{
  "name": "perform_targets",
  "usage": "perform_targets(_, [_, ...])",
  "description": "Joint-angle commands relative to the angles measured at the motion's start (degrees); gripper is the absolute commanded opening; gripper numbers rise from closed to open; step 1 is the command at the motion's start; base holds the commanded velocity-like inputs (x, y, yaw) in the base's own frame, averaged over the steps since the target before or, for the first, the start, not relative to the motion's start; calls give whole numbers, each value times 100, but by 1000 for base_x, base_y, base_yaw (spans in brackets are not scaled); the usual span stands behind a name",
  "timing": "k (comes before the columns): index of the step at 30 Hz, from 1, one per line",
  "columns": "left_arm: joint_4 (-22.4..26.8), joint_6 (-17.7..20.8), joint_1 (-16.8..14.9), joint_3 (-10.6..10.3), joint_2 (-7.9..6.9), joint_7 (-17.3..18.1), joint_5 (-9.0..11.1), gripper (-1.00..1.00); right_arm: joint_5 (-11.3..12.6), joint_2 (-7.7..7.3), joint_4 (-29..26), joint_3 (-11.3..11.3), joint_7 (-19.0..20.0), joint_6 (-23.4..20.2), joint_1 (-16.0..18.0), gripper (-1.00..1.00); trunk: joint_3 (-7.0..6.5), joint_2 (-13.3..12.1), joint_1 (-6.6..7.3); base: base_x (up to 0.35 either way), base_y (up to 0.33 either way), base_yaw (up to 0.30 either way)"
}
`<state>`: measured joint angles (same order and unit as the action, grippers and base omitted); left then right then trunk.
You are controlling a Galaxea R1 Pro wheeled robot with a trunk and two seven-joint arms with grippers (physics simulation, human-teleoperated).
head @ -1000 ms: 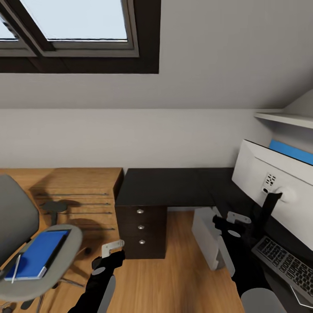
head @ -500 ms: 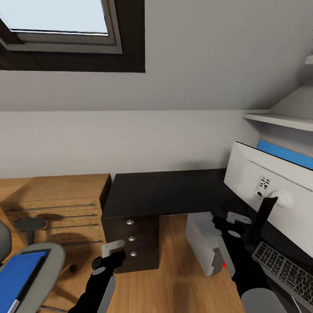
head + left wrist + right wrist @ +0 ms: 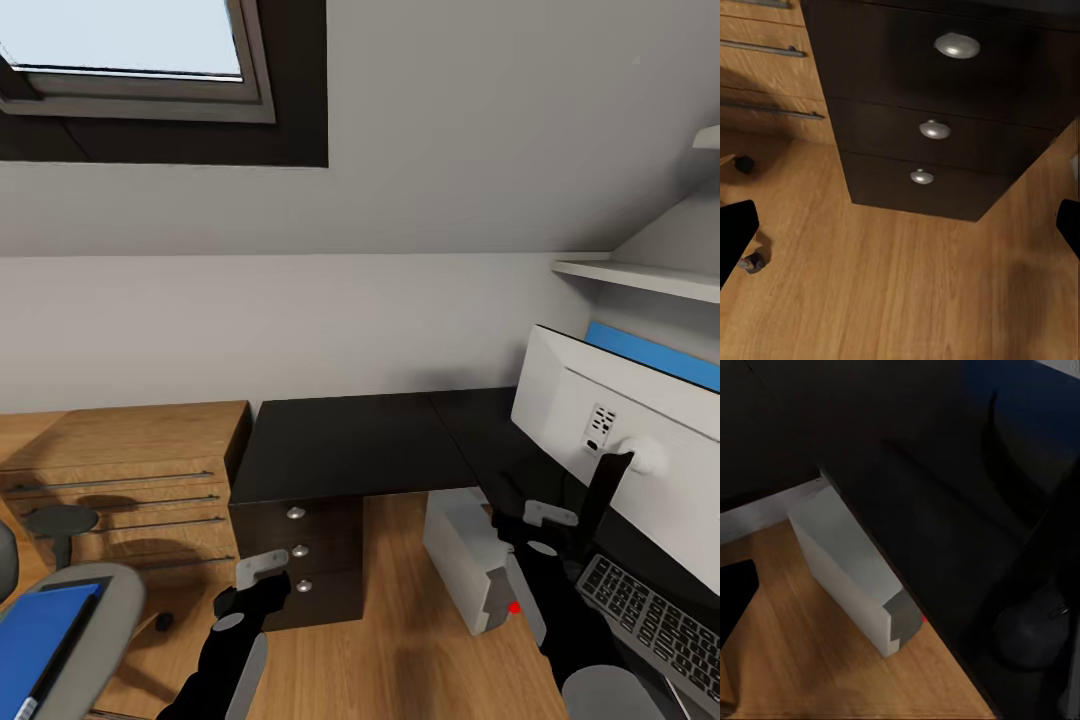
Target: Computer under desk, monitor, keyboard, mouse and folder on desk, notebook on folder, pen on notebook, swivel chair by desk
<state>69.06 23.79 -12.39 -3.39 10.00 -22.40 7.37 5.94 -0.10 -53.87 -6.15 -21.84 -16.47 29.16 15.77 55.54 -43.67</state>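
The black-topped desk [image 3: 350, 440] stands ahead with its drawer unit [image 3: 300, 550] [image 3: 937, 127]. The light-grey computer [image 3: 465, 565] [image 3: 851, 574] sits on the floor beneath it, red light showing. On the desk's right wing are the monitor [image 3: 620, 430], white back toward me, and the keyboard [image 3: 650, 620]. A dark rounded shape that may be the mouse [image 3: 1027, 637] lies by the monitor's stand. At the lower left the swivel chair [image 3: 95, 600] carries the blue folder [image 3: 30, 645]; a dark strip runs along its edge. The pen is out of view. My left gripper [image 3: 262, 572] and right gripper [image 3: 545, 517] hang open and hold nothing.
A low wooden chest of drawers stands left of the desk against the wall. A skylight [image 3: 130, 50] is set in the sloped ceiling and a white wall shelf [image 3: 640, 275] sits above the monitor. Bare wood floor [image 3: 400, 660] lies between my arms.
The whole view has swung right and slightly up, so the chair and folder have slid toward the left edge. Both arms keep the same pose in the picture.
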Motion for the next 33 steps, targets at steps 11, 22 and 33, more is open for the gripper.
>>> perform_targets(11, [388, 12, 108, -166, 0, -29, 63, 100, -87, -302, 1497, 13, 807, 785, 97, 100, 8, 6, -1, 100, 0, -1])
perform_targets(22, [406, 20, 123, -171, 0, -27, 70, 100, -313, -487, 2335, -23, 832, 832, 533, 100, 8, 6, -1, 168, 0, 0])
perform_targets(33, [401, 18, 131, -526, 0, -27, 77, 100, -298, -578, 2554, -41, 830, 827, 721, 100, 8, 6, -1, 27, 0, 0])
